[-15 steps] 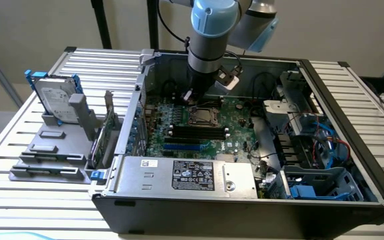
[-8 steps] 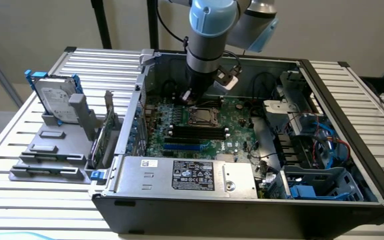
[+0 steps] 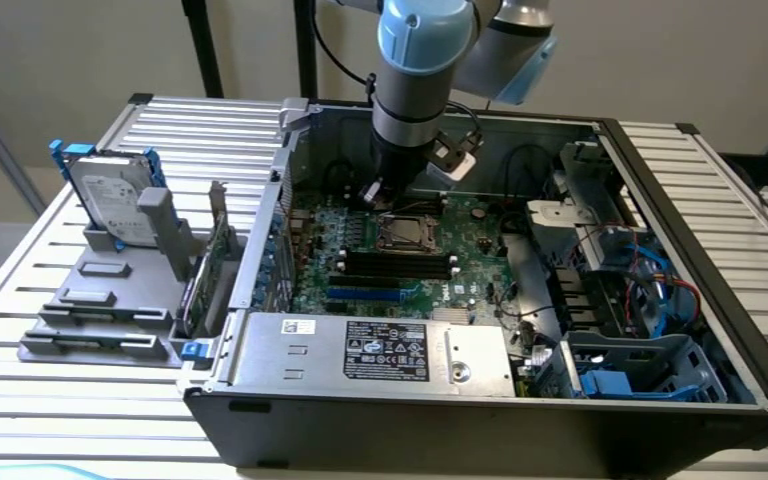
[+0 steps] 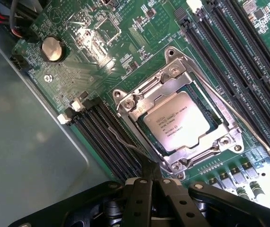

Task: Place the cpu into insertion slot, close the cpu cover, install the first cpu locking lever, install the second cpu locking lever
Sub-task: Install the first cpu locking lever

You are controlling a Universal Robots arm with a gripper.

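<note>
Black fingers [image 4: 139, 198] of the gripper [image 4: 150, 176] sit nearest, pressed shut with nothing seen between them. Their tip hangs just off one corner of the socket [image 4: 230, 141]. A thin lever wire [image 4: 125, 141] runs up to that tip, but it is hard to tell whether they touch. Inside the socket lies the chip [image 4: 175, 120], its edges hidden under the closed cover [image 4: 149, 90]. Past the socket, a second lever [image 4: 248, 130] is cut off at the picture's edge.

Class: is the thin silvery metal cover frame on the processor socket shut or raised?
Shut: the thin silvery square metal cover frame lies flat around the pale silver square chip, which shows through its central window.
</note>
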